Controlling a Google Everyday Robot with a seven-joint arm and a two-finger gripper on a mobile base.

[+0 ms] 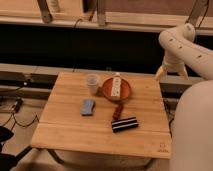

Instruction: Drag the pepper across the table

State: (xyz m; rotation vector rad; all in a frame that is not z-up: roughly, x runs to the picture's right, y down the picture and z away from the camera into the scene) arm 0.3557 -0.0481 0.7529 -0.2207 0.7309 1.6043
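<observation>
The jaws hang off the far right corner of the counter [65, 130], up in the air on the end of the pale arm [187, 45]. The two tan tips point downward and look spread apart, with nothing between them. I read them as wide and empty.

The pepper [117, 111] lies near the middle of the counter, a little to the right. It is just in front of the reddish plate [125, 96], which carries a white bottle-like thing [116, 86]. The black-and-white striped block [125, 124] sits just beside the pepper on the near side, touching it or nearly so; I cannot tell which. A blue sponge [88, 106] rests to the left, apart from the pepper, and a clear cup [93, 83] stands against the plate's left edge.

As I judge it, the drag has not begun, and I am in the approach step. The jaws are well apart from the pepper, both sideways and in height.

For the next move I would bring the jaws leftward and toward the near side, over the pepper, then lower them onto it. The pepper is wedged between plate and striped block, so the descent needs to be tidy. The open planks to the near left look like the freest path for dragging.
</observation>
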